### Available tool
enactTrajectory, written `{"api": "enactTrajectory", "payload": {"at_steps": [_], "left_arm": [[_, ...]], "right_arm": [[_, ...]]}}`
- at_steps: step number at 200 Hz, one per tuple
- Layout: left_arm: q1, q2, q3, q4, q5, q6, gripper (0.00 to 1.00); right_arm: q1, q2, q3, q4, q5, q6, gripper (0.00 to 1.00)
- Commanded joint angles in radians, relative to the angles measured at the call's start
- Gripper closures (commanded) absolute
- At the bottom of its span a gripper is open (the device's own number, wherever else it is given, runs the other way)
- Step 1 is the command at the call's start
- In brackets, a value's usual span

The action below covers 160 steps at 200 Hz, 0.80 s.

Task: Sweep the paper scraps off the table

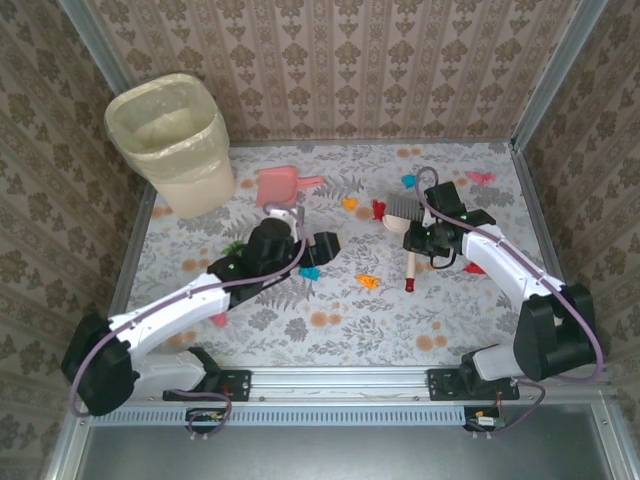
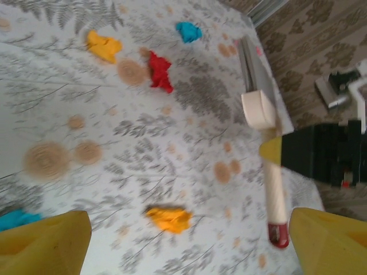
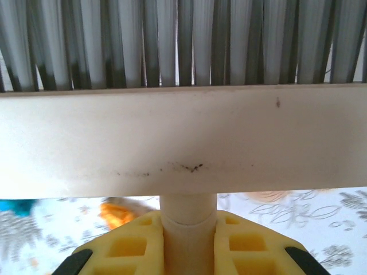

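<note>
Nothing written can be read in any view: no word, number, brand or sign. The table carries only a printed pattern of grey fern leaves and orange dots, without letters. The white back of the brush bears a few dark specks just below its middle, toward 6 o'clock, and one more toward 2 o'clock; they are smudges, not writing. The red cap at the end of the handle, at 5 o'clock in the left wrist view, is too blurred to tell whether anything stands on it.
</note>
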Motion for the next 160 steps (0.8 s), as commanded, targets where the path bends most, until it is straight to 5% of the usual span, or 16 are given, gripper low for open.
{"api": "enactTrajectory", "payload": {"at_steps": [1, 84, 160], "left_arm": [[-0.014, 0.107, 0.142, -0.013, -0.035, -0.11, 0.13], [0.099, 0.553, 0.826, -0.18, 0.096, -0.023, 0.22], [0.134, 0.589, 0.732, -0.162, 0.235, 0.083, 0.28]], "right_arm": [[0.004, -0.055, 0.045, 0.0, -0.116, 0.117, 1.0], [-0.082, 0.057, 0.28, -0.102, -0.12, 0.202, 1.0], [-0.036, 0.187, 0.41, -0.245, -0.116, 0.131, 1.0]]}}
